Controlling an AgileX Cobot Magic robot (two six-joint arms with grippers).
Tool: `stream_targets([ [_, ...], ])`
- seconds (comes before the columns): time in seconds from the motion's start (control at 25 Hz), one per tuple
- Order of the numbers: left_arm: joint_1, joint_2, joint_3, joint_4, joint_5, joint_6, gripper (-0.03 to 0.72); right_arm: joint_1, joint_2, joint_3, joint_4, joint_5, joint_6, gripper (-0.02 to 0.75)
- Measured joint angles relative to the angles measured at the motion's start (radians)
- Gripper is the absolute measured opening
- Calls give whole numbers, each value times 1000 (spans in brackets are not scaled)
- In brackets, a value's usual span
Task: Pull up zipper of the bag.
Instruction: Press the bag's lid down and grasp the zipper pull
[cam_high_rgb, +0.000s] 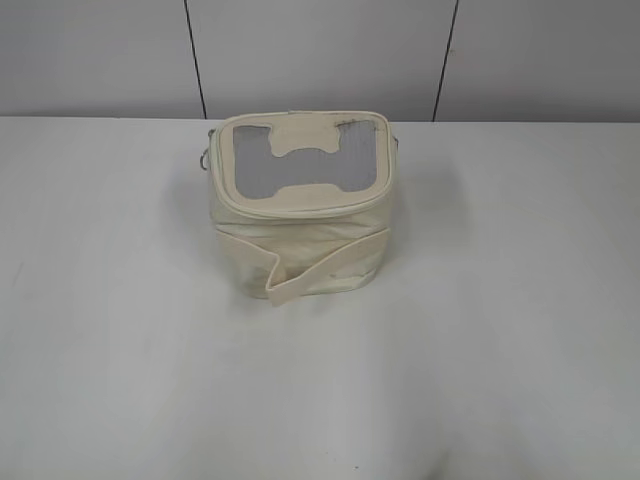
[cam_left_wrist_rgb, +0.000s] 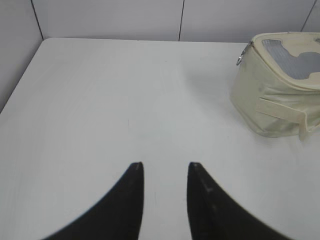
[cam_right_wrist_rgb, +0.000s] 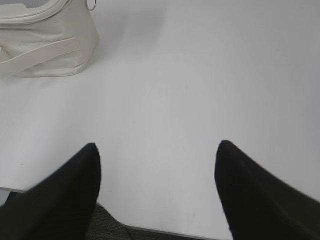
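Note:
The cream bag (cam_high_rgb: 300, 235) stands on the white table, its grey mesh top panel with a bone-shaped patch facing up. The zipper (cam_high_rgb: 300, 207) runs around its top rim; a silver ring pull (cam_high_rgb: 204, 158) hangs at the left back corner. The bag also shows in the left wrist view (cam_left_wrist_rgb: 270, 100), with the ring pull (cam_left_wrist_rgb: 242, 59), and in the right wrist view (cam_right_wrist_rgb: 45, 47), with a ring (cam_right_wrist_rgb: 91, 4). My left gripper (cam_left_wrist_rgb: 165, 167) is open and empty, well to the bag's left. My right gripper (cam_right_wrist_rgb: 157, 150) is wide open and empty near the table's front edge. Neither gripper shows in the exterior view.
The white table (cam_high_rgb: 500, 350) spreads around the bag. A grey panelled wall (cam_high_rgb: 320, 50) stands behind the table. The table's front edge (cam_right_wrist_rgb: 165, 231) and dark floor show below my right gripper. The table's left edge (cam_left_wrist_rgb: 20, 80) meets the wall.

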Motion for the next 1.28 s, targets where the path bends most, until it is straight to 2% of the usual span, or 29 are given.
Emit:
stream_targets([
  [0.96, 0, 0, 0, 0, 0, 0, 241, 0, 0, 0, 0, 0, 0, 557],
  [1.28, 0, 0, 0, 0, 0, 0, 241, 0, 0, 0, 32, -2, 13, 556],
])
